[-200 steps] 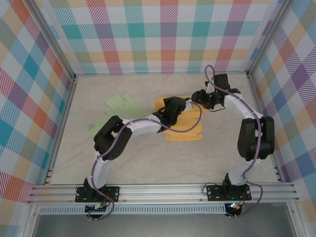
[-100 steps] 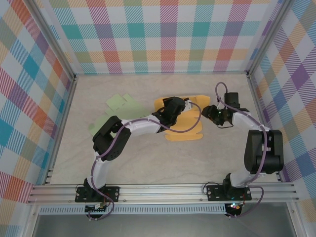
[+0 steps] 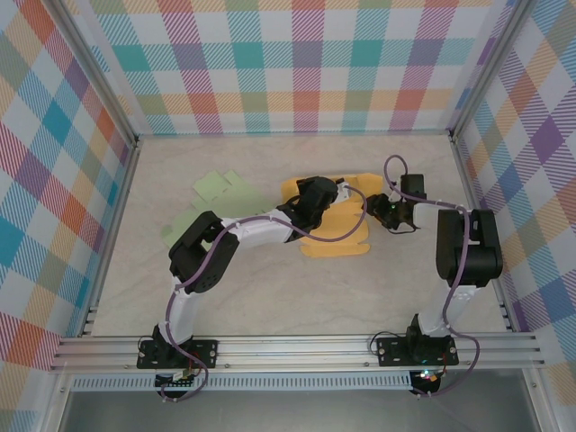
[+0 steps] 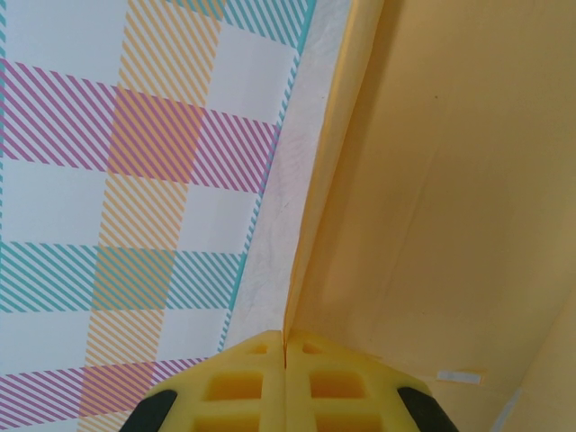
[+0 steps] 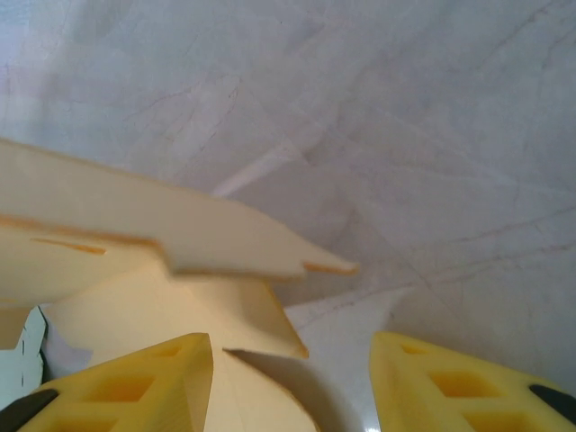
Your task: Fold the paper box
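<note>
Top camera high behind my bases, looking down on the table (image 3: 270,288), left wrist camera tight against the paper box (image 4: 450,180), right wrist camera close over its edge, all three sharing it.

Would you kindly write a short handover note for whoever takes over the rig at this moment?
Left gripper: shut on a raised flap of the paper box.
Right gripper: open at the box's right edge, with a flap corner between its fingers, not clamped.
Box: mid-table, orange, mostly flat.
Done: flaps at the far side lifted off the table.
Left: fold up the other walls and close the box.
</note>
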You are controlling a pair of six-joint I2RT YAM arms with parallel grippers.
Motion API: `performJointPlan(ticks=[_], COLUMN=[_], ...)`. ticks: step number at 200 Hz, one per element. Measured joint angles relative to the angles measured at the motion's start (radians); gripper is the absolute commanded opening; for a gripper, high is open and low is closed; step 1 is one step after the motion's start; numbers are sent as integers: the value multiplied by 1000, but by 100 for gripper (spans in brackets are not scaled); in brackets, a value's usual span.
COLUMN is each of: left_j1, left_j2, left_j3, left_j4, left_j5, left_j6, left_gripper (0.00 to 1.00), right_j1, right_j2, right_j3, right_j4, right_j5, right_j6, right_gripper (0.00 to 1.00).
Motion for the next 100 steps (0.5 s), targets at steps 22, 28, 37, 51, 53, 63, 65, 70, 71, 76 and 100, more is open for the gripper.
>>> performJointPlan(ticks=[22, 28, 37, 51, 53, 63, 65, 70, 71, 76, 100], left_j1=[0, 0, 0, 0, 0, 0, 0, 0, 0, 0, 0], left_j2=[0, 0, 0, 0, 0, 0, 0, 0, 0, 0, 0], left_j3=[0, 0, 0, 0, 1, 1, 1, 1, 1, 1, 1], left_j4=[0, -1, -1, -3, -3, -4, -4, -4, -4, -6, -13], left_j5=[0, 0, 0, 0, 0, 0, 0, 0, 0, 0, 0], left_j6=[-10, -13, -16, -21, -21, -21, -21, -22, -22, -23, -28], left_gripper=[0, 0, 0, 0, 0, 0, 0, 0, 0, 0, 0], right_j1=[1, 1, 1, 5, 6, 9, 10, 12, 13, 14, 25], right_j2=[11, 11, 11, 11, 11, 11, 11, 9, 8, 6, -11], right_j3=[0, 0, 0, 0, 0, 0, 0, 0, 0, 0, 0], right_j4=[38, 54, 73, 105, 108, 124, 126, 129, 129, 129, 136], right_j5=[-19, -26, -38, -56, -59, -69, -69, -72, -72, -74, -85], right_j6=[14, 18, 23, 33, 32, 40, 39, 40, 40, 40, 43], right_gripper=[48, 46, 45, 42, 42, 41, 40, 40, 39, 38, 32])
